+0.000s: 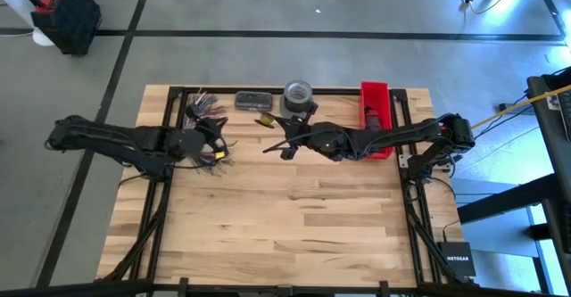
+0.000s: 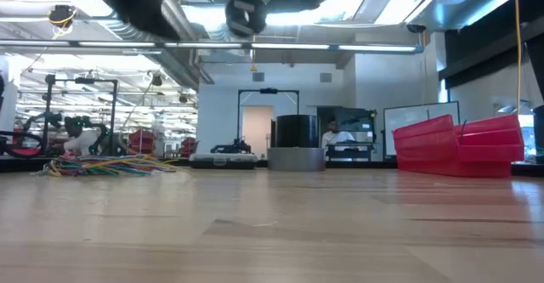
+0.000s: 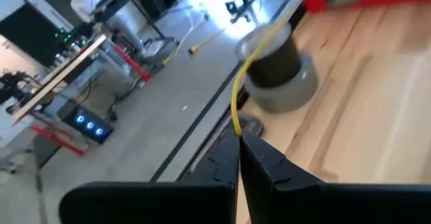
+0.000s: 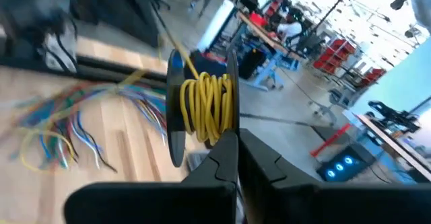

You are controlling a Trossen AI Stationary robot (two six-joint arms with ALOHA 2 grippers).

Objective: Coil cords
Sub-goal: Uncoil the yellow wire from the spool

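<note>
Now | left fingers [image 3: 239, 158] pinch yellow cord [image 3: 250, 62] | right fingers [image 4: 237, 155] hold spool [image 4: 202, 109]

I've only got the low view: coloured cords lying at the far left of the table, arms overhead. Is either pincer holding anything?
Observer: Yes, the left pincer is shut on a yellow cord.
Operator: And the right?
Observer: The right pincer is shut, its tips right at a dark spool wound with yellow cord.
Operator: Where are they over the table?
Observer: From above, left beside the loose cords, right at mid-table before the tape roll.
</note>
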